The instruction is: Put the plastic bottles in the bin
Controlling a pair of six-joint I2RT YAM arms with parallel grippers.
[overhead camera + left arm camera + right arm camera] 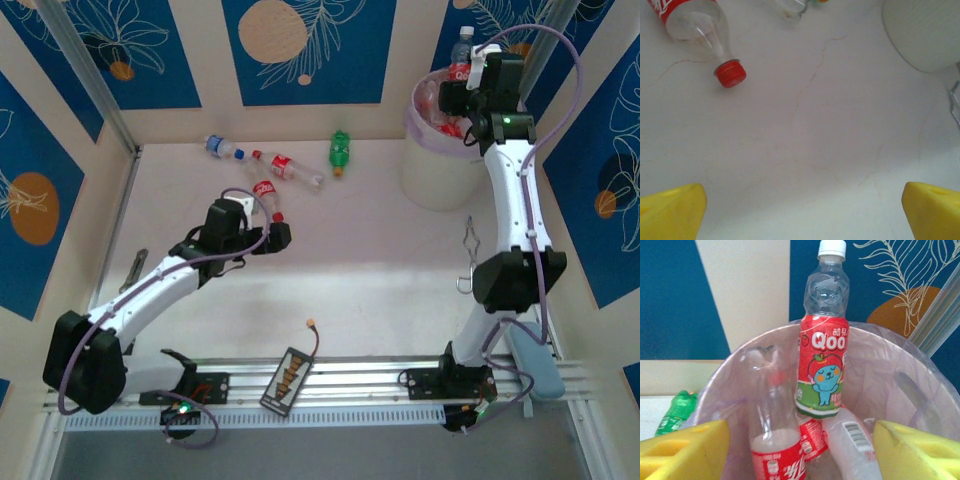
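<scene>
The right gripper [800,452] hangs spread over the bin [920,390]. A Qoo bottle [822,365] inside sticks up past the rim. The left gripper [802,215] is spread wide over bare tabletop [815,125], near a red-cap bottle [700,30]. A green bottle [340,152] lies by the far edge.
</scene>
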